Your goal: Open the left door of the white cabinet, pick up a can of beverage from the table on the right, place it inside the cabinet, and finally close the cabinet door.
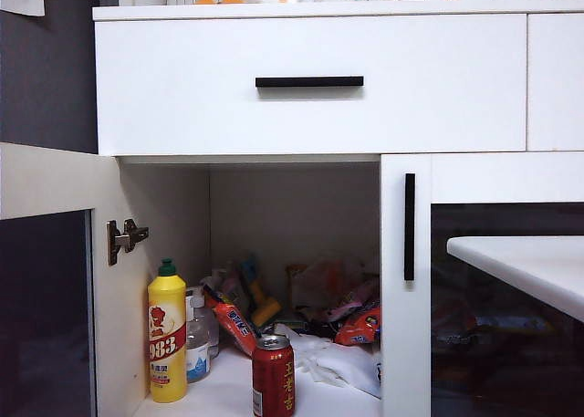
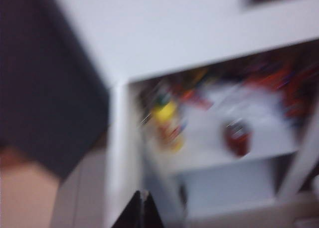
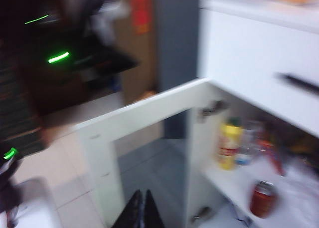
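The white cabinet (image 1: 310, 116) has its left door (image 1: 46, 280) swung wide open to the left, dark glass panel showing. A red can of beverage (image 1: 273, 376) stands upright on the front of the shelf inside. It also shows in the blurred left wrist view as the can (image 2: 238, 138) and in the right wrist view as the can (image 3: 262, 198). My left gripper (image 2: 142, 193) is shut and empty, high in front of the cabinet's left side. My right gripper (image 3: 142, 192) is shut and empty, out in front of the open door (image 3: 139, 115). Neither gripper appears in the exterior view.
A yellow bottle (image 1: 167, 344) with a green cap stands at the shelf's left, with snack packets and a white bag (image 1: 338, 358) behind the can. The shut right door carries a vertical black handle (image 1: 409, 227). The white table (image 1: 529, 262) juts in from the right.
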You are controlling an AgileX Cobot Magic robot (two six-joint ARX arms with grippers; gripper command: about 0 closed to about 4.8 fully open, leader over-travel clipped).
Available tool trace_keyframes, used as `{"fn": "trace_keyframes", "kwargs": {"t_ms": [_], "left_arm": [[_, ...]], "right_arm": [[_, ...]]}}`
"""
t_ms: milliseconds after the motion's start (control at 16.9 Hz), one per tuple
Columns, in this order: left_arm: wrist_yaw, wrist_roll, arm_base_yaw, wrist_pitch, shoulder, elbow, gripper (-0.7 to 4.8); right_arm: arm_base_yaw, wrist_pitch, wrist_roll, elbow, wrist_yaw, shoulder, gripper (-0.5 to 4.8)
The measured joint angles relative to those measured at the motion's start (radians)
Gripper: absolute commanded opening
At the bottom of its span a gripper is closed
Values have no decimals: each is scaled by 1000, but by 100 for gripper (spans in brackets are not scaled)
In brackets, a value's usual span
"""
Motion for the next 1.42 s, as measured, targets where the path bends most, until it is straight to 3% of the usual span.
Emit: {"fn": "trace_keyframes", "kwargs": {"t_ms": [295,354,531,767,1003,1357,1416], "left_arm": [[448,8,564,-112,17,-2,-5],[581,5,724,-117,43,-2,-5],[841,-37,887,-158,150,-2,-5],[882,-73,883,-203,333,-5,-5],[1072,-80,877,-200,342,-6,-5],[1174,-69,872,-235,344,-7,-5],[1180,-66,836,-229,357,-6,-5]], "right_arm": [[-2,102,-52,-40,-13,16,-3],[-2,125,-76,-40,-13,16,-3],[-2,182,-90,-39,-22,17,-3],[-3,189,-90,-39,-30,13,-3],[-3,189,-87,-39,-32,16,-3],[-3,181,-17,-37,-113,78,-4],[-3,180,-10,-37,-113,79,-4]]}}
